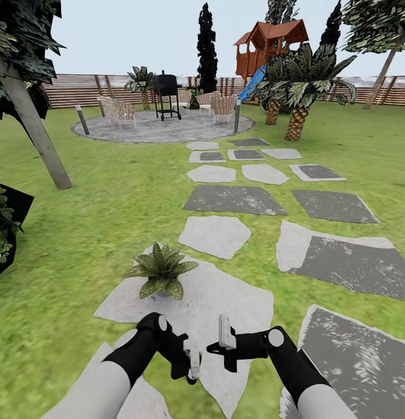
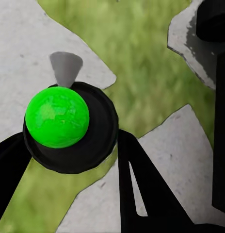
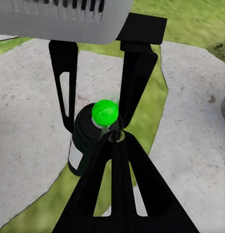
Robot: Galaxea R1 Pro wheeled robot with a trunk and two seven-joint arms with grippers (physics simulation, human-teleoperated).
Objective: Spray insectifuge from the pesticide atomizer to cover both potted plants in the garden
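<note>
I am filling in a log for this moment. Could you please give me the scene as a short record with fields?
place: garden lawn with grey stepping slabs
held item: spray bottle with green cap, between the left gripper's fingers
right gripper: near the bottle, grip state unclear
potted plant: on a slab just ahead of the arms
background: round patio, wooden fence, red playhouse

Bright, even daylight; soft, smeared rendering.

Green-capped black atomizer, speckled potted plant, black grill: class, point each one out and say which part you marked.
green-capped black atomizer (image 2: 57,116), left wrist view, on its round green cap.
speckled potted plant (image 1: 162,270), head view, on its leaf rosette.
black grill (image 1: 166,86), head view, on its dark body.
</note>
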